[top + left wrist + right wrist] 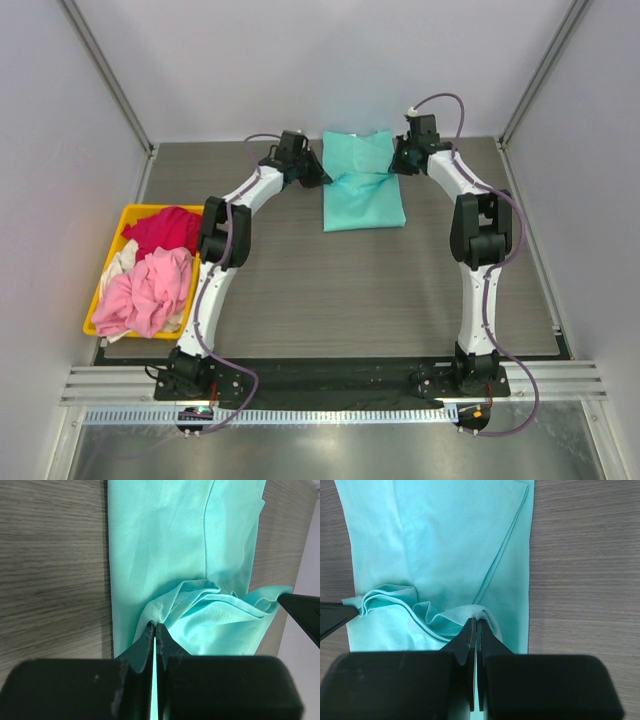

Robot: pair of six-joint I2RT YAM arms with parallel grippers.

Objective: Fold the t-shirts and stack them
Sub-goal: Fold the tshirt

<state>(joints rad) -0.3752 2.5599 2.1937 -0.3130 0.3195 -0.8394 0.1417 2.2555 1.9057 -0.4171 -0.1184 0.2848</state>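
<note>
A teal t-shirt [362,190] lies folded into a long strip at the far middle of the table. Both grippers pinch its middle, lifted and bunched between them. My left gripper [325,178] is shut on the cloth at the strip's left edge, where the fabric puckers at its fingertips [155,625]. My right gripper [397,165] is shut on the right edge [476,620]. Three more t-shirts sit crumpled in the yellow bin: magenta-red [165,228], light pink [150,290] and whitish [118,262].
The yellow bin [135,209] stands at the table's left edge. Wood-grain tabletop [340,290] stretches between the arms. White walls and metal posts close in the back and sides.
</note>
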